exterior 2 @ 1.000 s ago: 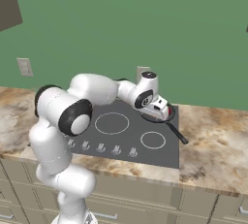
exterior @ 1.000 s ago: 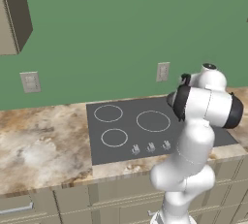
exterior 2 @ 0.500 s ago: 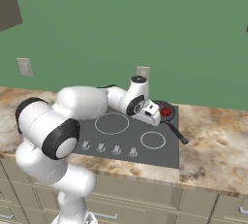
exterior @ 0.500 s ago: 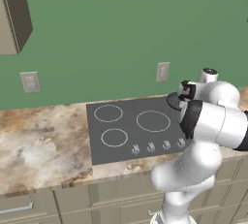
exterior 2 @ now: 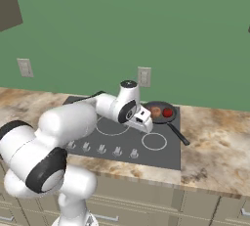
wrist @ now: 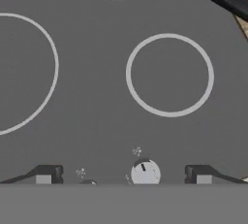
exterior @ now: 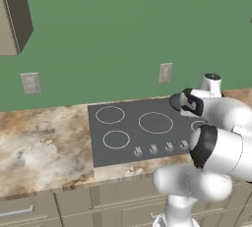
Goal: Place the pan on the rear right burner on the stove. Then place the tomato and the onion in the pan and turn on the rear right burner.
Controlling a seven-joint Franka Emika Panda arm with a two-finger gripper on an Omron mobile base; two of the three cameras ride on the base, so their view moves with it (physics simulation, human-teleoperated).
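Two open jaws [wrist: 123, 174] over stove [wrist: 97, 131], pan [exterior 2: 159, 112] just beyond

A glossy white arm [exterior 2: 73, 122] of fat rounded segments with dark grey bands at the joints, a small grey-capped wrist [exterior 2: 129, 84], and 2 small dark finger tips [wrist: 48, 173]

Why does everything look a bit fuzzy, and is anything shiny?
Right base view: soft all over, the tomato and onion in the pan just smooth blobs. Hand view: stove rings have blurry edges; a knob gleams pale. Left base view: grainy, no glare.
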